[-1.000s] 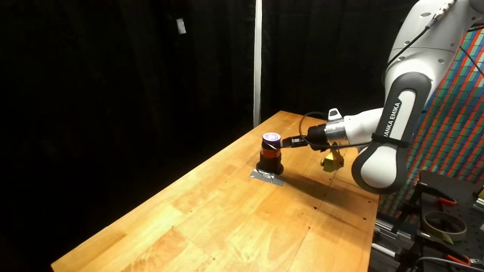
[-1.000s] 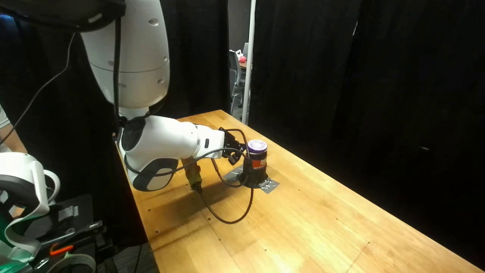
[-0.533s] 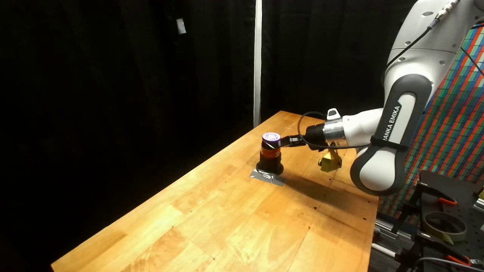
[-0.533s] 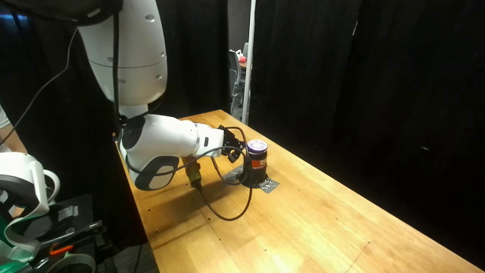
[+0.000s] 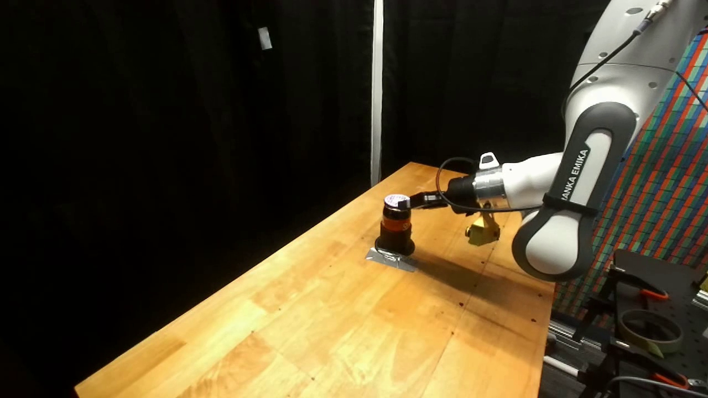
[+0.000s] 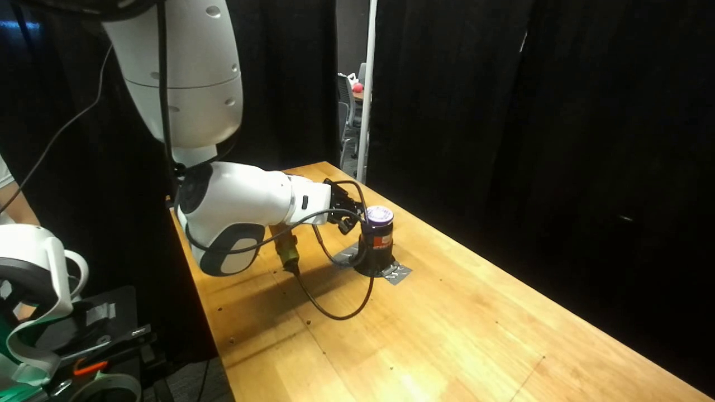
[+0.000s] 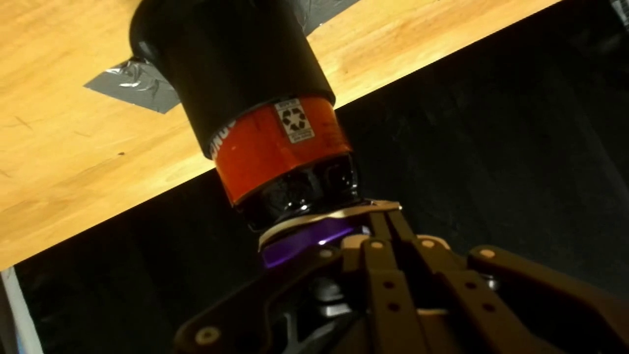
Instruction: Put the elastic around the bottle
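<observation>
The bottle stands upright in both exterior views. It has an orange band, a black neck and a purple cap with a whitish top. In the wrist view the bottle appears upside down. The elastic is a thin beige band running along the bottle's neck just by the cap, stretched sideways to my gripper. My fingers are close together; their very tips are hidden behind the elastic's end. In the exterior views my gripper is beside the cap. The elastic hardly shows there. The bottle's far side is hidden.
The bottle's base sits in a black holder fixed to the wooden table with grey tape. A black cable hangs in a loop from the arm beside the bottle. The table's edge and a black curtain lie behind.
My gripper has risen slightly and moved a little toward the bottle, from below the cap to its height. The light strand seen on the neck earlier is no longer distinct. The bottle stands still.
</observation>
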Available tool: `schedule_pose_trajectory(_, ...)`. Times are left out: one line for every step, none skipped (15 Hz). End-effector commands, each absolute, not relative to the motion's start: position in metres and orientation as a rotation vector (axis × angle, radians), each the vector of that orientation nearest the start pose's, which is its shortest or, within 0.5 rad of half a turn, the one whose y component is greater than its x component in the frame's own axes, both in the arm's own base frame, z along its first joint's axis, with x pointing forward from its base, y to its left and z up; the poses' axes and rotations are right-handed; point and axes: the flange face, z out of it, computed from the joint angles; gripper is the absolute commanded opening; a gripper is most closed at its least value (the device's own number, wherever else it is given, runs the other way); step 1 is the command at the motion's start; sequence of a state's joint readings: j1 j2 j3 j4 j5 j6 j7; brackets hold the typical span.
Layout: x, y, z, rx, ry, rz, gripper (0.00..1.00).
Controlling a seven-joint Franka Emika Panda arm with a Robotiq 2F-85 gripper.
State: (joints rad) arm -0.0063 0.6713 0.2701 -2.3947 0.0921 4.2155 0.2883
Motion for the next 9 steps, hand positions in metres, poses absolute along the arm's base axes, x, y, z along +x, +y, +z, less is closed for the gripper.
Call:
schedule_pose_trajectory(0.489, 0.112, 0.207, -2.32, 0.357, -1.477, 0.4)
schedule_pose_trajectory(0.489, 0.113, 0.208, -2.316, 0.359, -1.476, 0.47)
schedule_pose_trajectory(0.488, 0.115, 0.209, -2.315, 0.359, -1.475, 0.55)
schedule_pose_trajectory(0.486, 0.116, 0.209, -2.315, 0.361, -1.469, 0.62)
schedule_pose_trajectory(0.482, 0.116, 0.206, -2.318, 0.368, -1.448, 0.69)
schedule_pose_trajectory(0.468, 0.116, 0.198, -2.328, 0.391, -1.39, 0.77)
schedule_pose_trajectory(0.486, 0.121, 0.2, -2.335, 0.353, -1.423, 0.84)
schedule_pose_trajectory(0.482, 0.12, 0.196, -2.348, 0.359, -1.404, 0.69)
schedule_pose_trajectory(0.482, 0.12, 0.195, -2.352, 0.359, -1.4, 0.76)
